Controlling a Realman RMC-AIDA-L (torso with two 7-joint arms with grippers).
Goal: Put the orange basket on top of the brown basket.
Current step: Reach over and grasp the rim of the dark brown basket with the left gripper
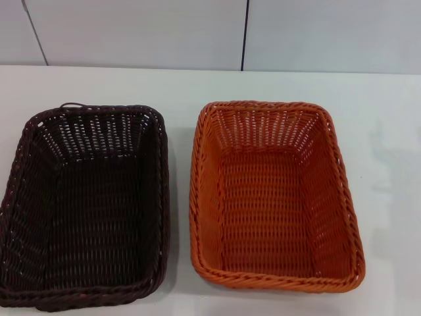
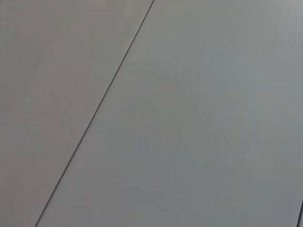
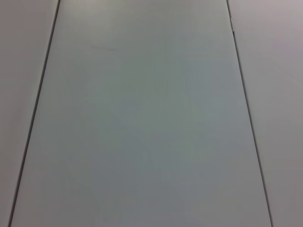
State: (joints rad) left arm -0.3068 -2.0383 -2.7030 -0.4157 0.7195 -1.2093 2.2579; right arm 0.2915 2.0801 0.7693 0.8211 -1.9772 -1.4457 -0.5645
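The orange basket (image 1: 273, 197) sits upright and empty on the white table (image 1: 388, 131), right of centre in the head view. The brown basket (image 1: 85, 204) sits upright and empty beside it on the left, a narrow gap between their rims. Neither gripper shows in any view. Both wrist views show only plain grey wall panels with thin dark seams.
A grey panelled wall (image 1: 131, 29) stands behind the table's far edge. Bare table surface lies beyond both baskets and to the right of the orange one.
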